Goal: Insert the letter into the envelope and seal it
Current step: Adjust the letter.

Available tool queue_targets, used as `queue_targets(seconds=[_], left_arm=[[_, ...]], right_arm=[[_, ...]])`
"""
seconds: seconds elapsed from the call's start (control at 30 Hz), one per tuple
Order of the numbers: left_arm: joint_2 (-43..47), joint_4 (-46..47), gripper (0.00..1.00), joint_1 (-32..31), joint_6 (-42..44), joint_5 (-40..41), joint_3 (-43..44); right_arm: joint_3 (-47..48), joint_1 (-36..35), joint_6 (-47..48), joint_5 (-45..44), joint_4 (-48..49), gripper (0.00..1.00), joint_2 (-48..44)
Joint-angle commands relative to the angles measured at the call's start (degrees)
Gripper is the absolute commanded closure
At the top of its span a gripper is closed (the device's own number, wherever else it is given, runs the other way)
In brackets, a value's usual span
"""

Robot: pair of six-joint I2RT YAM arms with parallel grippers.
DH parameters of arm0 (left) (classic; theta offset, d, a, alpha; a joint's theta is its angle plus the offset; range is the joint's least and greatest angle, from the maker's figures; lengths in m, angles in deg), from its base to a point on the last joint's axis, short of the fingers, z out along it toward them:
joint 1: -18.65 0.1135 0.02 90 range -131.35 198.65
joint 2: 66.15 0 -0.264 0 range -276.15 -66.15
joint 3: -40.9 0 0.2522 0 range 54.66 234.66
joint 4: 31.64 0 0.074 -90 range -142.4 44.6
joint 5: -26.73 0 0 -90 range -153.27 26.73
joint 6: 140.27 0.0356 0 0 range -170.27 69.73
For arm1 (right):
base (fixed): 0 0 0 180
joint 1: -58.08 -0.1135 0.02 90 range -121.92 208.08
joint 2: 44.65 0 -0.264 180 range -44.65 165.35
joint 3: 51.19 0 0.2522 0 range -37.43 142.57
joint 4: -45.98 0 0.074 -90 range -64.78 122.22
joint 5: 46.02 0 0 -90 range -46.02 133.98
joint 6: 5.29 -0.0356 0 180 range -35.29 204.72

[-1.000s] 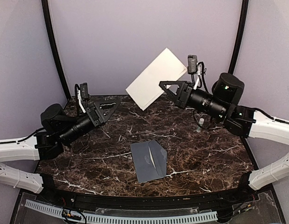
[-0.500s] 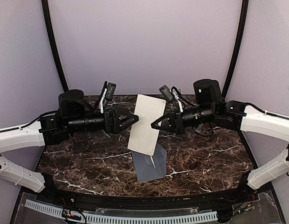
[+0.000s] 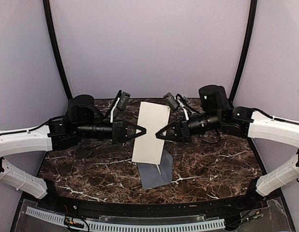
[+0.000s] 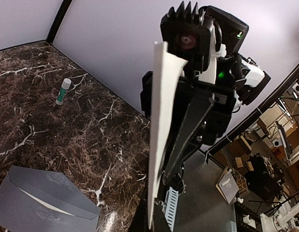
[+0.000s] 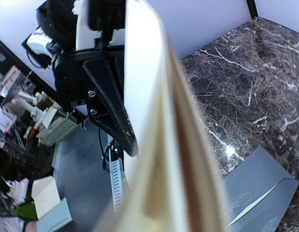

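Note:
The letter (image 3: 150,132), a cream sheet, hangs upright over the middle of the table, between the two arms. My left gripper (image 3: 142,130) is shut on its left edge; in the left wrist view the letter (image 4: 159,130) runs edge-on down into my left gripper (image 4: 151,220). My right gripper (image 3: 158,135) touches the sheet's right edge, and its jaws are just opening. In the right wrist view the letter (image 5: 159,121) is a blur down the middle of the frame. The grey envelope (image 3: 154,174) lies flat below, flap open.
A glue stick (image 4: 63,91) stands on the dark marble table (image 3: 91,164) towards the back right. The lilac back wall (image 3: 149,48) stands behind. Both arms reach in level from either side above the table's middle.
The right arm has brought the letter down from high at the back to upright over the envelope. The left arm has swung in and shut on its left edge.

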Motion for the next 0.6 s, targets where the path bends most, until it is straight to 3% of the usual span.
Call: queue_targets(seconds=[0.0,0.27,0.4,0.57], left_arm=[[3.1,7.4,1.00,0.2,-2.6,0.2,-3.3],[6.2,25.3,1.00,0.1,-10.4,4.8,-10.7],[5.5,28.7,1.00,0.1,-11.3,4.6,-11.5],[4.9,29.7,1.00,0.1,-11.7,4.7,-11.4]], right_arm=[[-4.1,-0.2,-3.5,-4.2,8.5,0.82,-3.7],[-15.4,-0.3,-13.0,-8.7,27.4,0.59,-9.3],[-16.0,-0.4,-14.2,-10.7,29.3,0.51,-8.2],[-14.5,-1.3,-14.7,-8.4,31.7,0.49,-5.7]])
